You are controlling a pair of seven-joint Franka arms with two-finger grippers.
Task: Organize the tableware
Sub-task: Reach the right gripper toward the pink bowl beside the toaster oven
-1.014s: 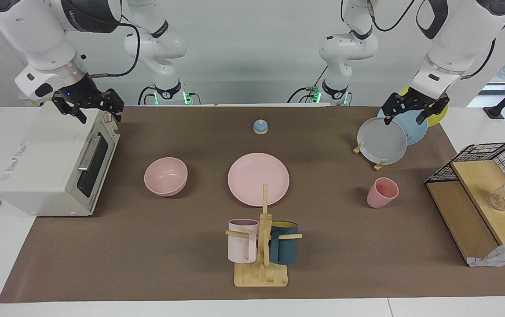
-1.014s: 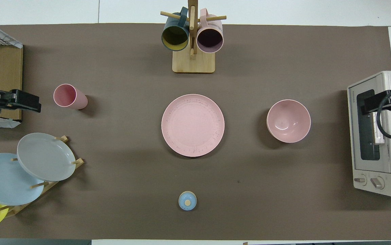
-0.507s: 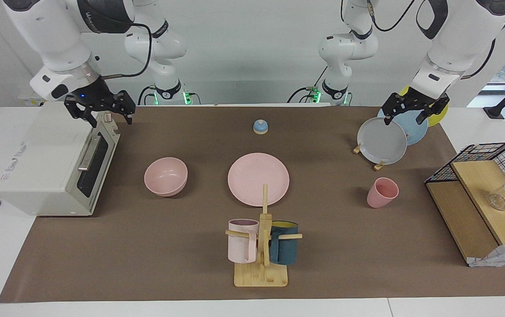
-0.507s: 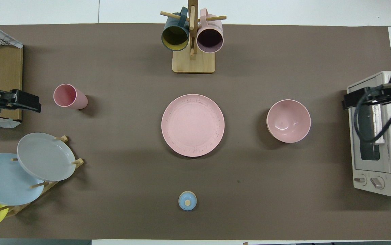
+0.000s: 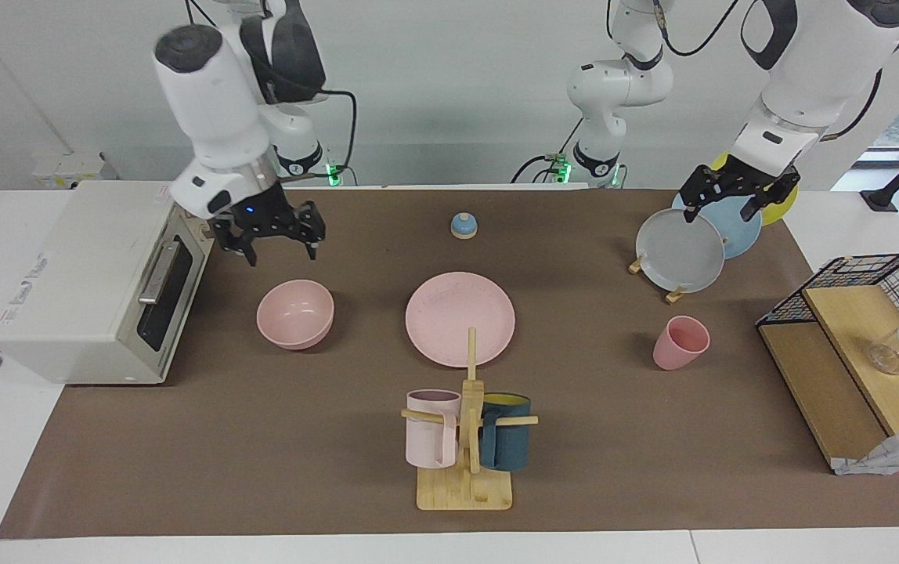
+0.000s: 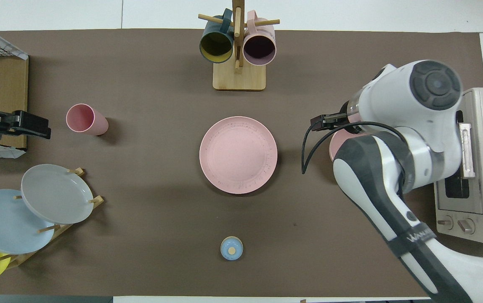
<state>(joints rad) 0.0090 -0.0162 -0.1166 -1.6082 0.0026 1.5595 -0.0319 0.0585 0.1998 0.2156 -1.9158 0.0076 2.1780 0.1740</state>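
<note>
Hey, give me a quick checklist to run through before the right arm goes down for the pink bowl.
1. Right hand open: ok, fingers spread and empty.
2. Right hand lined up over the pink bowl: not ok, in the overhead view it hangs over the mat just to the pink plate's side of the bowl.
3. Bowl upright and empty: ok.
4. Pink plate bare, ready to take the bowl: ok.
5. Toaster oven beside the bowl: its door is shut, ok.
6. Left hand out of the way: ok, it waits high above the table at the plate rack's end, holding nothing.
</note>
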